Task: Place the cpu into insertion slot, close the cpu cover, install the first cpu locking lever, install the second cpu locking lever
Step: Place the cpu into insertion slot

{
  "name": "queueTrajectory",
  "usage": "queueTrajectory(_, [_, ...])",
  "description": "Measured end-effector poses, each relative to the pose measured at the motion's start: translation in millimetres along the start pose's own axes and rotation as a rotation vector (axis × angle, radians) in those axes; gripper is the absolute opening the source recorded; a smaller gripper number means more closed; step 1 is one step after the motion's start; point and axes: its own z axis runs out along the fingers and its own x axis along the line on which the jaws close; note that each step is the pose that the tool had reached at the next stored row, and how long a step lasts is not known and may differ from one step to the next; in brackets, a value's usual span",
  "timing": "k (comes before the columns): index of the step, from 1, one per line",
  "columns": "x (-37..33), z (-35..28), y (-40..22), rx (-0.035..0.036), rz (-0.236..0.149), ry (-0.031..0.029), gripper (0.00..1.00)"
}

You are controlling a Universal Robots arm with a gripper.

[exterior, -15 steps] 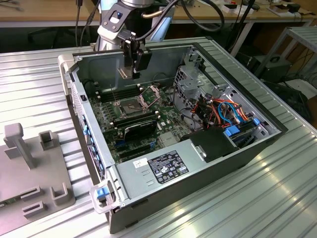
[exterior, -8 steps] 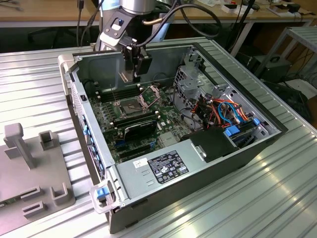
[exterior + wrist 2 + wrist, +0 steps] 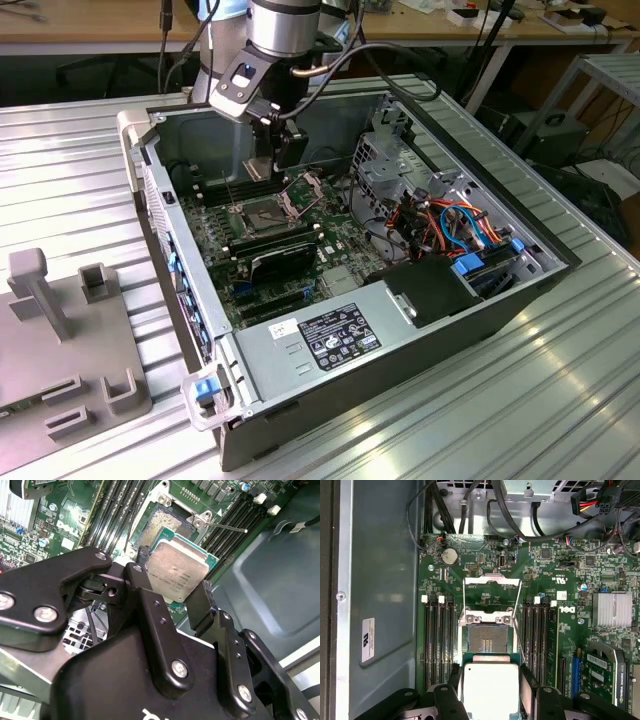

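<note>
Looking through both wrist views, I see the cpu (image 3: pixel 177 572) as a small flat square with a dull silvery-grey metal lid. It carries faint print, and a thin green edge shows round the lid. It hangs over the green motherboard (image 3: pixel 560 565), just beside the insertion slot (image 3: pixel 487 640) and not in it. The slot lies bare, a dark square bed of fine contacts inside a metal edging. The cpu cover (image 3: pixel 491 581) stands swung up on the side of the slot away from the cpu, its square window open to the board behind. 2 thin wire locking levers (image 3: pixel 463 600) stand free along its sides.

The gripper (image 3: pixel 170 587) is closed down to the width of the cpu. Its 2 black fingers (image 3: pixel 142 587) press on 2 opposite edges, so the chip is clamped between them and touches nothing else that I can see.

In the first wrist view the bottom of the picture cuts off the cpu's near edge. In the exterior view the gripper (image 3: pixel 283 150) hangs inside the open computer case (image 3: pixel 400 370), which sits on the ribbed metal bench (image 3: pixel 560 400). There the chip shows as a small flat plate at the fingertips. I cannot tell how high it sits above the board.
</note>
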Motion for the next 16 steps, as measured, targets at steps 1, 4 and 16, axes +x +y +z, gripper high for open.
queueTrajectory(1, [0.0,0.0,0.0,0.0,0.0,-0.0001,0.55])
queueTrajectory(4, [0.1,1.3,0.0,-0.0003,0.0,0.0004,0.55])
queueTrajectory(16, [0.3,18.8,7.1,0.0,0.0,0.0001,0.55])
